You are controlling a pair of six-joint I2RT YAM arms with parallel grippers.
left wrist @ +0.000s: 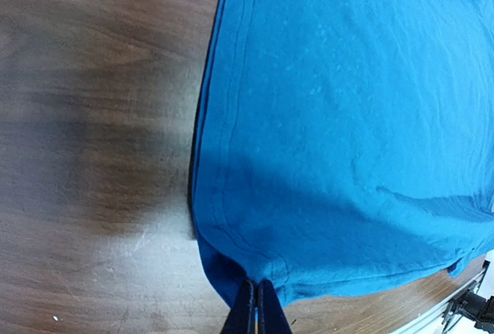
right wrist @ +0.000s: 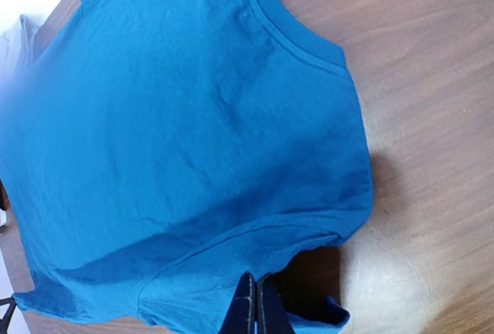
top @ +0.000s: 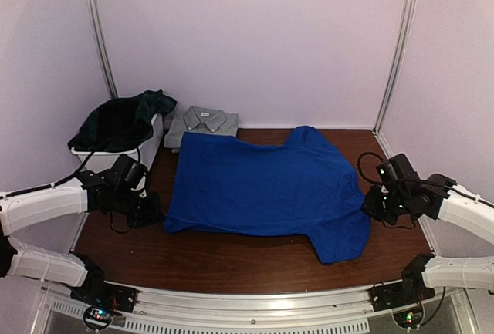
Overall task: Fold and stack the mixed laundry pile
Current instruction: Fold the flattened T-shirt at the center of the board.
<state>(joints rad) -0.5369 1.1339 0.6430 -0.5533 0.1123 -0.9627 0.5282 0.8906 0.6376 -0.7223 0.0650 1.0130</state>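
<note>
A royal-blue T-shirt (top: 262, 183) lies spread across the wooden table, plain side up, collar toward the back right. My left gripper (top: 154, 214) is shut on the shirt's near-left hem corner, and in the left wrist view the fingertips (left wrist: 257, 291) pinch the blue T-shirt (left wrist: 347, 118) at that corner. My right gripper (top: 369, 207) is shut on the sleeve edge at the right. The right wrist view shows its jaws (right wrist: 257, 284) together on the blue T-shirt (right wrist: 177, 118), with the fabric raised slightly and a shadow beneath it. More of the laundry pile, a dark garment (top: 123, 118), is draped over the basket.
A white plastic basket (top: 85, 151) stands at the back left, off the table's corner. A folded grey collared shirt (top: 202, 122) lies at the back beside it. Bare wood table (top: 231, 261) shows in front of the T-shirt. Pale walls enclose the back and sides.
</note>
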